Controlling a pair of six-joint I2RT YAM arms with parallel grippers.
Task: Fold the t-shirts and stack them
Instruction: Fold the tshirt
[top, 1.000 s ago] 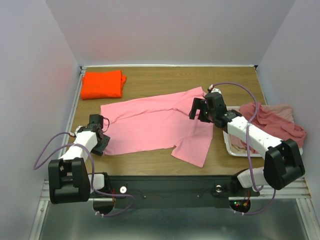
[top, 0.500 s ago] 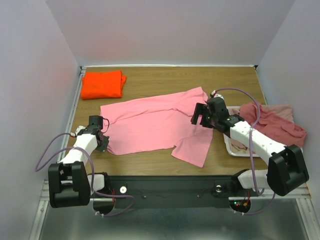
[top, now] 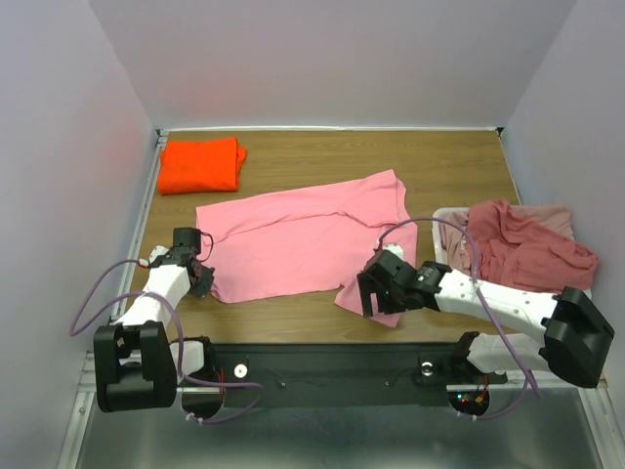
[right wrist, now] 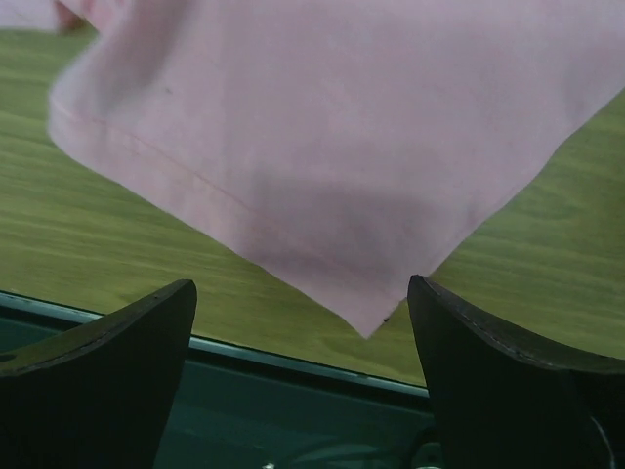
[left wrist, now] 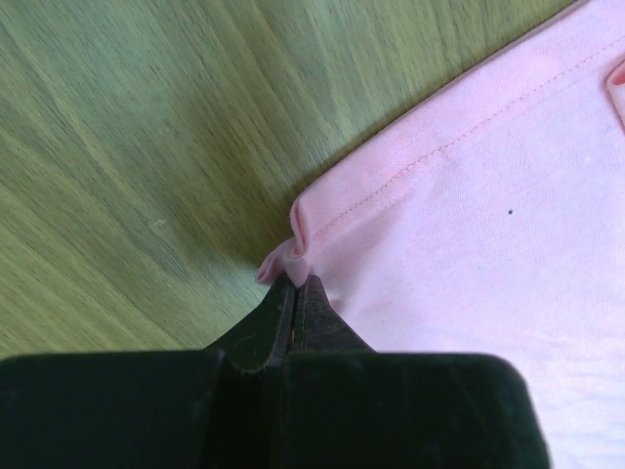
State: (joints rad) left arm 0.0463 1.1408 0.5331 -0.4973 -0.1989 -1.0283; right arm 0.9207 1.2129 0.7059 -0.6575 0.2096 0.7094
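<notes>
A light pink t-shirt (top: 293, 239) lies spread flat across the middle of the table. My left gripper (top: 203, 279) sits at its near-left hem corner. In the left wrist view that gripper (left wrist: 295, 283) is shut on a small pinch of the pink t-shirt's (left wrist: 488, 225) corner. My right gripper (top: 364, 296) hovers low over the near-right sleeve corner. It is open in the right wrist view (right wrist: 301, 293), with the t-shirt's (right wrist: 342, 127) point lying between the fingers, untouched. A folded bright orange t-shirt (top: 200, 164) rests at the far left.
A white tray (top: 441, 217) at the right holds a crumpled heap of dusty rose and pale pink t-shirts (top: 527, 244). The table's near edge and metal rail (right wrist: 293, 357) run just beyond the right fingertips. White walls enclose the table on three sides.
My right arm swung from the shirt's far-right side down to the near sleeve corner, staying open. My left gripper closed on the hem corner.
</notes>
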